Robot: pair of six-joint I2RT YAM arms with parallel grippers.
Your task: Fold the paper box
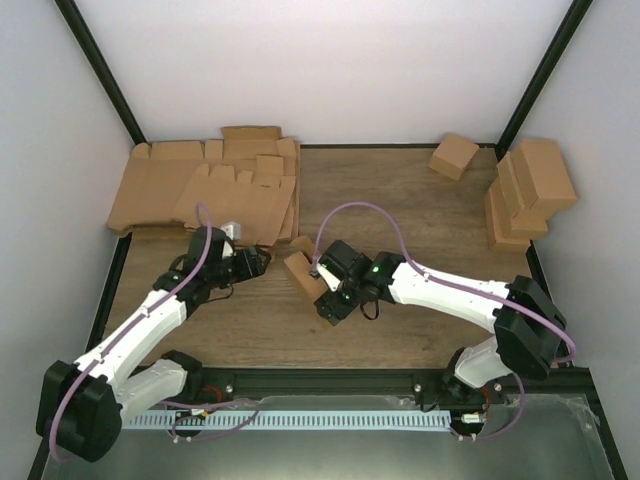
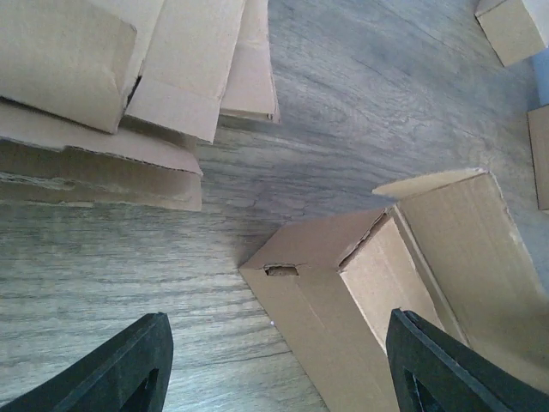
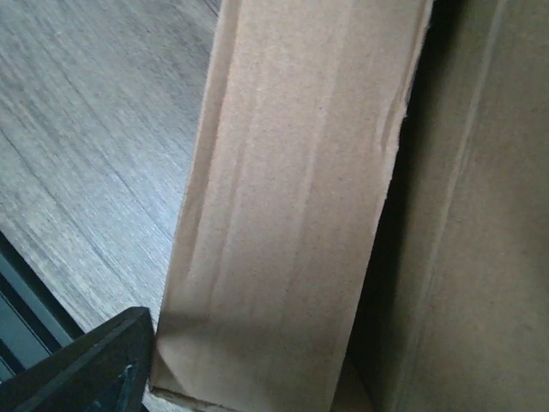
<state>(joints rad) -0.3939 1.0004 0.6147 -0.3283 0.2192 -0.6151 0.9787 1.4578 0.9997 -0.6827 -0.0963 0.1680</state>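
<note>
The paper box point(image 1: 303, 272) lies half folded at the middle of the table, its flaps loose. In the left wrist view the box point(image 2: 343, 292) shows a slotted corner and an open end with a raised flap. My left gripper point(image 1: 257, 262) stands open just left of it, both fingers point(image 2: 129, 369) wide apart and touching nothing. My right gripper point(image 1: 323, 290) is at the box's right side. One of the box's cardboard walls point(image 3: 292, 215) fills its view. Only one of its fingers point(image 3: 86, 373) shows, far to the left beside the wall's edge, so the jaws stand wide.
A pile of flat cardboard blanks point(image 1: 210, 190) lies at the back left, close behind my left gripper. Folded boxes point(image 1: 525, 195) are stacked at the right wall, and one small box point(image 1: 453, 155) sits at the back right. A black rail runs along the near edge.
</note>
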